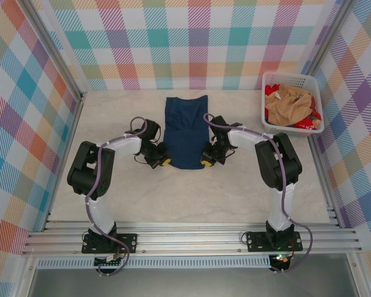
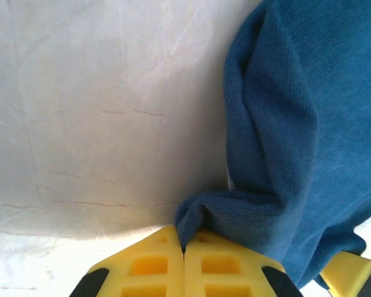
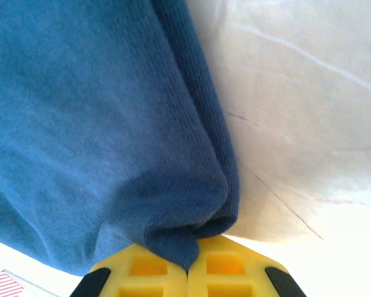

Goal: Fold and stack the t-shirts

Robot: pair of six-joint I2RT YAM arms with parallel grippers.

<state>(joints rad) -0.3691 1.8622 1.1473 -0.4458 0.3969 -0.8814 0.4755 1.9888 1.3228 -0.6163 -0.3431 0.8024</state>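
The navy t-shirt (image 1: 185,131) lies flat in the middle of the tabletop (image 1: 235,198). It is already narrowed to a long strip, its length running from the near side toward the far edge. That shape suits a fold end over end, and the arms are set up for it, one at each near corner of the strip.

The left hand (image 1: 162,161) is clenched on the near left corner. In the left wrist view its yellow fingertips (image 2: 167,263) meet with a pinch of blue cloth (image 2: 297,124) bunched between them. The right hand (image 1: 205,162) is clenched on the near right corner in the same way, and in the right wrist view a small tuck of the hem (image 3: 173,238) is caught between its closed tips (image 3: 210,263).

Gripping both corners at once would let the near edge rise evenly and travel toward the far end without skewing.

A white basket (image 1: 264,105) at the far right corner of the tabletop holds a tan-orange shirt (image 1: 289,102) and a red shirt (image 1: 313,116), crumpled together. Judging by that, these are waiting their turn.
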